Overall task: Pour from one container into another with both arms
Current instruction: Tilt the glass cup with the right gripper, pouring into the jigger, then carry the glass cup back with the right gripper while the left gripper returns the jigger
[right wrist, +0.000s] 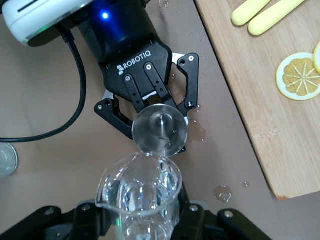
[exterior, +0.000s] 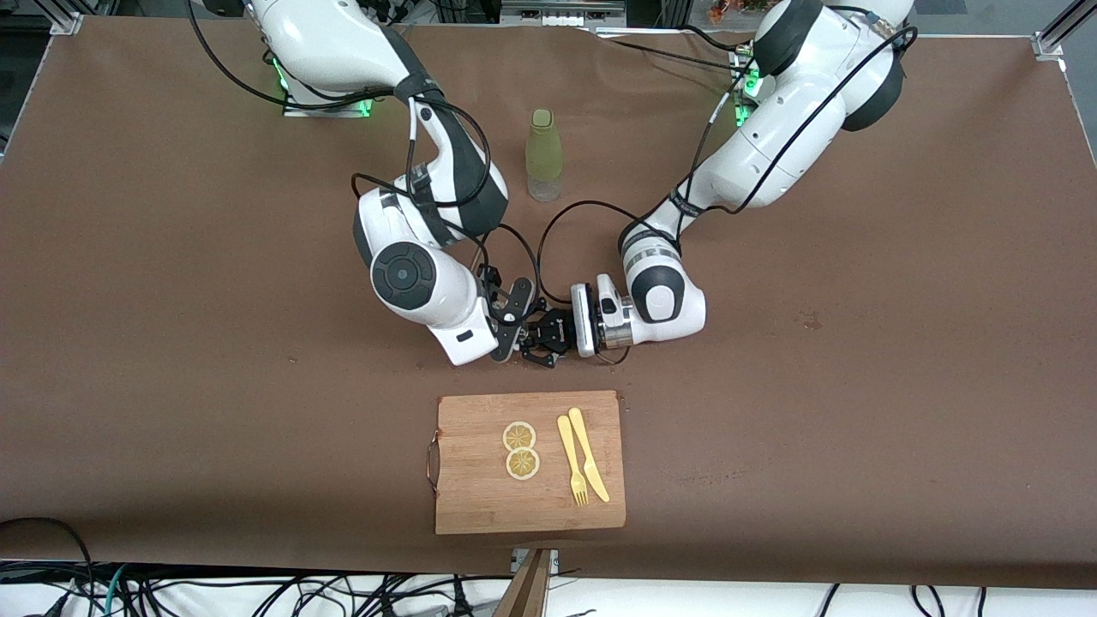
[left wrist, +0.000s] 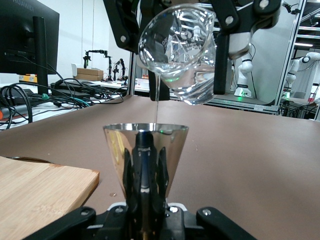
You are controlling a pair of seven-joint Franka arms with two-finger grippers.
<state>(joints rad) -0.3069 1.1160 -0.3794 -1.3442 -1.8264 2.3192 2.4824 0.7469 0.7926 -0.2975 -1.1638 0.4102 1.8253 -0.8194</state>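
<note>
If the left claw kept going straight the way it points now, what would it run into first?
Most likely the right claw, which holds the tilted glass beaker directly ahead, above the metal cup that the left claw grips. Depth between them is hard to judge.

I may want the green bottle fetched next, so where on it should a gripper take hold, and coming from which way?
Judging from its pose, grip the green bottle around its straight body, below the narrower cap. It stands upright on the table with open space all around, so a level approach from the side with the fingers spanning the body seems best. Both grippers are busy pouring now.
</note>
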